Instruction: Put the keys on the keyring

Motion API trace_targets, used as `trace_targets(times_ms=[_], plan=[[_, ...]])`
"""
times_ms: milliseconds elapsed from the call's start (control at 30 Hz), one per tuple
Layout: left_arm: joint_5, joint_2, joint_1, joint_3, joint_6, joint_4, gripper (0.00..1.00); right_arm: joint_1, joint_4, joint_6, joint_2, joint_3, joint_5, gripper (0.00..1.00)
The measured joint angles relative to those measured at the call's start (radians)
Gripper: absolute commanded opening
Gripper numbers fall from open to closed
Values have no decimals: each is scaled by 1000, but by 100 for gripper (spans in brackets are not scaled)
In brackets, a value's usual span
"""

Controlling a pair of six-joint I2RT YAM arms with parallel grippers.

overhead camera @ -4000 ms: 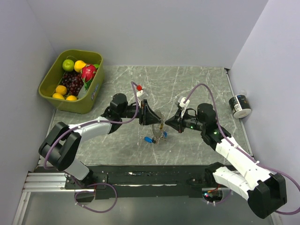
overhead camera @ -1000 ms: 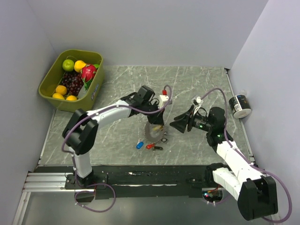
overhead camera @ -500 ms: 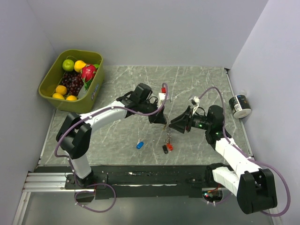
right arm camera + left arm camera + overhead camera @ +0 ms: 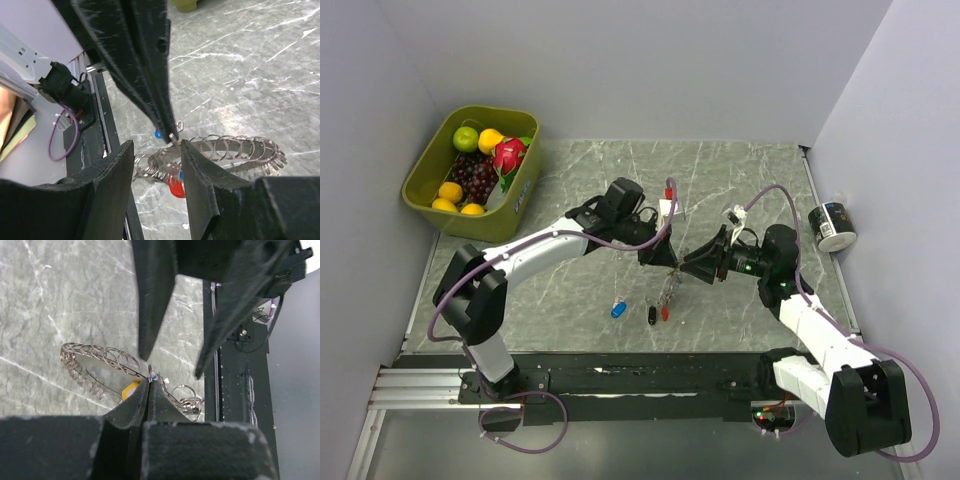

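On table at left, blue key (image 4: 617, 309) lies loose, apart from the rest. L gripper (image 4: 150, 380) is pinched tight on keyring (image 4: 95, 354) wire, holding it up mid-scene; red key (image 4: 175, 189) seems to hang from it. R gripper (image 4: 156, 146) is half open, straddling ring's near rim, no grip evident. Step: steadying ring for threading. Next prob needs R to close on ring, then L to let go.

Grey marbled tabletop (image 4: 740, 180) (veined white), plain pale walls (image 4: 650, 60), perhaps lilac.
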Motion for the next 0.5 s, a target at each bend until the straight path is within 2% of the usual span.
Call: trace_targets(times_ms=[167,367,500], plan=[[2,-11,-20,0,-3,0,1,0,6,12,11,0,-1,49],[2,-21,-31,-1,-3,0,1,0,11,13,11,0,-2,42],[-2,-48,-31,-6,-3,1,1,0,12,13,11,0,-9,42]])
